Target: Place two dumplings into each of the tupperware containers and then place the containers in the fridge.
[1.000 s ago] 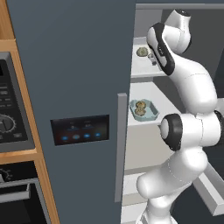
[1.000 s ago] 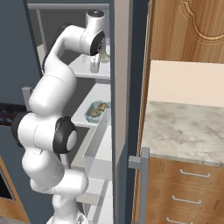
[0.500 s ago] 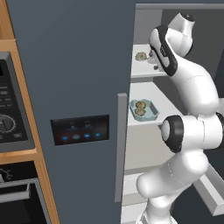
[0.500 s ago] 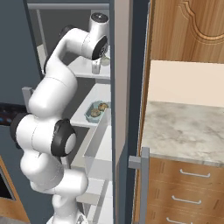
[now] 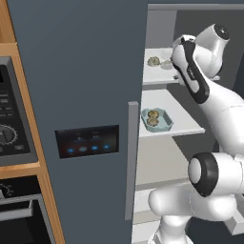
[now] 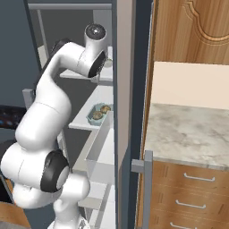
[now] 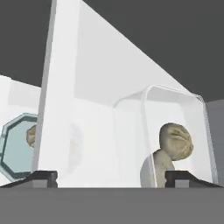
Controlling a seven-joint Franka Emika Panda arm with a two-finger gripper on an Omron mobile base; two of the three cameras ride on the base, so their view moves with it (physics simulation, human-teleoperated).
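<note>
**A:** What is the gripper doing?

**B:** Its fingers are standing wide apart, gripping nothing. Just ahead, toward the right finger, a tupperware container is sitting on the fridge's white shelf.

**A:** How is it likely to handle?

**B:** I'm judging it light and stiff but slick, so pinching one rim wall and keeping it level looks safest. Its two soft dumplings are touching.

**A:** And the other container?

**B:** Farther off, past the left finger, the second tupperware container is lying beyond the shelf edge, showing one dumpling.

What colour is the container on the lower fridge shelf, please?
Pale blue-teal container, clearest in the left base view.
</note>
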